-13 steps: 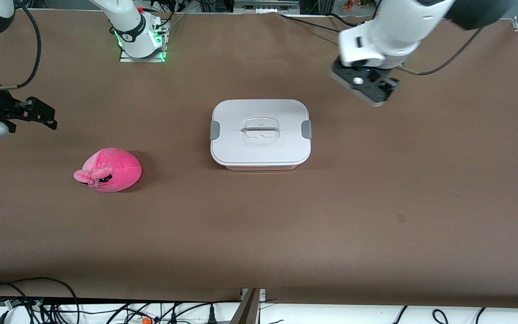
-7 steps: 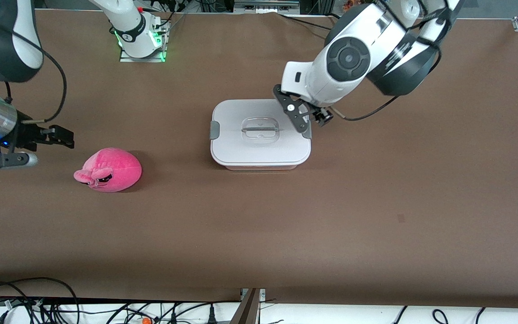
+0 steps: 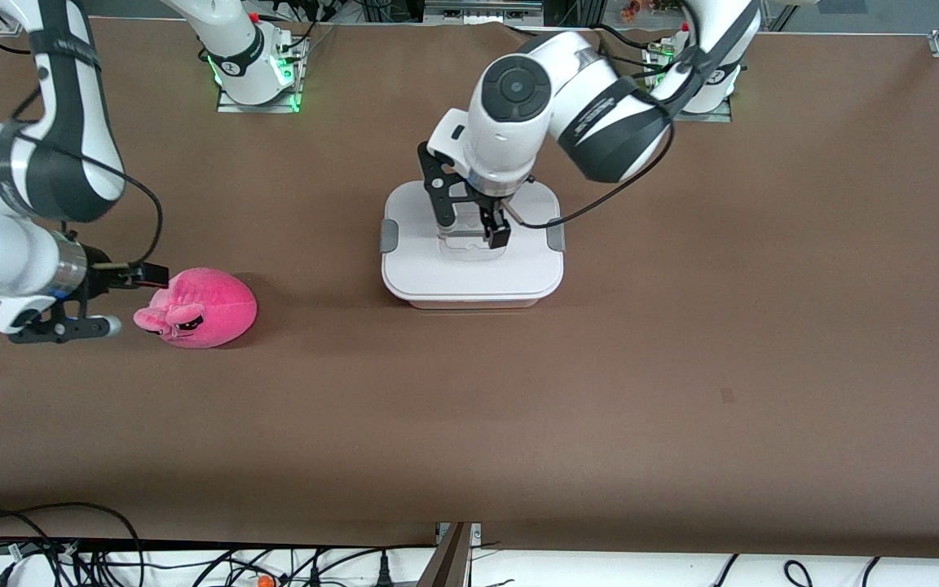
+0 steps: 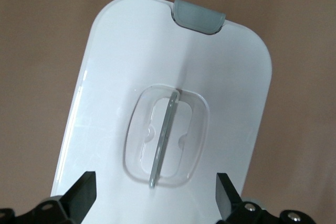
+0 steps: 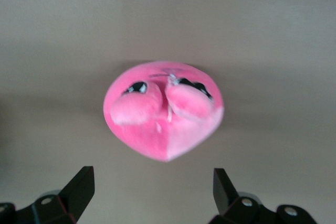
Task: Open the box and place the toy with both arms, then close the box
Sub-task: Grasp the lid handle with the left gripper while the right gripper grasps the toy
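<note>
The box (image 3: 469, 275) stands in the middle of the table, its white lid (image 4: 105, 93) on and a grey clip (image 3: 388, 235) at each end. My left gripper (image 3: 469, 223) hangs open well above the lid, the recessed clear handle (image 4: 165, 135) ahead of its fingers, touching nothing. The pink plush toy (image 3: 202, 308) lies on the table toward the right arm's end. My right gripper (image 3: 127, 300) is open higher than the toy, still some way off from it. In the right wrist view the toy (image 5: 165, 111) lies ahead of the open fingers (image 5: 81, 184).
The brown table (image 3: 600, 408) stretches wide around both things. Both arm bases (image 3: 253, 73) stand along the edge farthest from the front camera. Cables (image 3: 111, 562) hang beyond the table's edge nearest the front camera. A small dark mark (image 3: 728, 395) is on the cloth.
The left gripper swung in from the left arm's end of the table to above the lid. The right gripper came closer to the toy. Both stayed open.
</note>
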You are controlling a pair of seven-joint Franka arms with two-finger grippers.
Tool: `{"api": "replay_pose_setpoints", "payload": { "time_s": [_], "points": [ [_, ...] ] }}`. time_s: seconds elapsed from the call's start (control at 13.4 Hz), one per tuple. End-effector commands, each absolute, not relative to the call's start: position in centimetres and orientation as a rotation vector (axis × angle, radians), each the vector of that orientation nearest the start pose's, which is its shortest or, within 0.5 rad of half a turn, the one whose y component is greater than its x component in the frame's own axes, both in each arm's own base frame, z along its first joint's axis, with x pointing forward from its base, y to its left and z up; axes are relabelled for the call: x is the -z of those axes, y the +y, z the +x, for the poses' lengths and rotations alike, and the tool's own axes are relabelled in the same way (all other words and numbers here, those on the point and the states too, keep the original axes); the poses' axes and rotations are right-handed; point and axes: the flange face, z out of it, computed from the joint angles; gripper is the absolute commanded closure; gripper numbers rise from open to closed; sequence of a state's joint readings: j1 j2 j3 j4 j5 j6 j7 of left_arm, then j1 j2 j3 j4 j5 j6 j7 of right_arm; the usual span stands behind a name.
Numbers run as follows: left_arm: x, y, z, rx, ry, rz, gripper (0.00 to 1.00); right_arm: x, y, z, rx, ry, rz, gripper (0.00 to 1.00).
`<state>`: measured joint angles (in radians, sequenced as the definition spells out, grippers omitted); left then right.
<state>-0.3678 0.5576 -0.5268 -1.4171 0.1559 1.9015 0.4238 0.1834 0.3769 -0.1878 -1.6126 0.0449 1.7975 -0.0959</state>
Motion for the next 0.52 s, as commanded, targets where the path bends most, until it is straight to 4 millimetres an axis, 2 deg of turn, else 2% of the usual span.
{"api": "replay_pose_setpoints", "payload": {
  "time_s": [0.0,0.07,0.15,0.22,0.3,0.37,0.45],
  "points": [
    [-37.7,-50.6,48.8,-0.001,2.059,-2.47,0.0,-36.2,1.2,63.0,-0.259,-0.105,-3.112,0.0],
    [-36.4,-50.6,49.0,-0.029,2.062,-2.47,0.08,-34.9,1.1,62.6,-0.25,-0.105,-3.114,0.0],
    [-35.6,-50.7,49.1,-0.044,2.069,-2.47,0.35,-33.5,1.1,62.0,-0.252,-0.12,-3.114,0.0],
    [-35.5,-50.6,49.1,-0.049,2.067,-2.47,0.71,-32.3,1.0,61.6,-0.25,-0.143,-3.113,0.0],
    [-35.2,-50.5,49.0,-0.064,2.061,-2.472,0.84,-31.3,0.9,61.2,-0.238,-0.173,-3.113,0.0],
    [-35.1,-50.7,48.8,-0.071,2.054,-2.479,0.86,-30.3,0.8,61.0,-0.22,-0.208,-3.112,0.0],
    [-34.8,-51.0,48.4,-0.08,2.058,-2.474,0.93,-29.4,0.7,60.9,-0.213,-0.216,-3.115,0.02]
  ]
}}
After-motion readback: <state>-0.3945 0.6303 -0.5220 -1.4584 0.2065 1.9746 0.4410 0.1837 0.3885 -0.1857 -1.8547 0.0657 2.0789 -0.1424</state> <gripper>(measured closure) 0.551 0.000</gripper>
